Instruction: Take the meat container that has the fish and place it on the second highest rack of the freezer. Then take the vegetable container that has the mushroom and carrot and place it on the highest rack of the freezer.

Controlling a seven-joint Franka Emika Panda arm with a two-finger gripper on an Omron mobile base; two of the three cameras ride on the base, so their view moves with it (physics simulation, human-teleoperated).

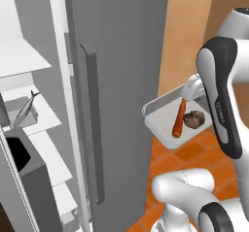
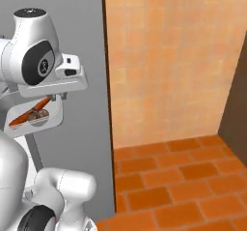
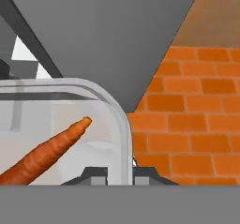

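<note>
Two surfaces: orange tiled floor (image 2: 183,186), grey fridge door (image 1: 121,80) beside it

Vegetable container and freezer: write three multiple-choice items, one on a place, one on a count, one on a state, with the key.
1. Where is the fish?
A. on a shelf inside the freezer
B. on the floor
C. in the held tray

2. How many food items lie in the vegetable container?
A. one
B. two
C. four

3. What is the state of the gripper?
A. wide open, holding nothing
B. shut on the container's rim
C. shut on the fridge handle

Key: 1 A, the fish lies in its tray on a white shelf. 2 B, the carrot and the mushroom. 3 B, the fingers straddle the tray wall, tray aloft.
</note>
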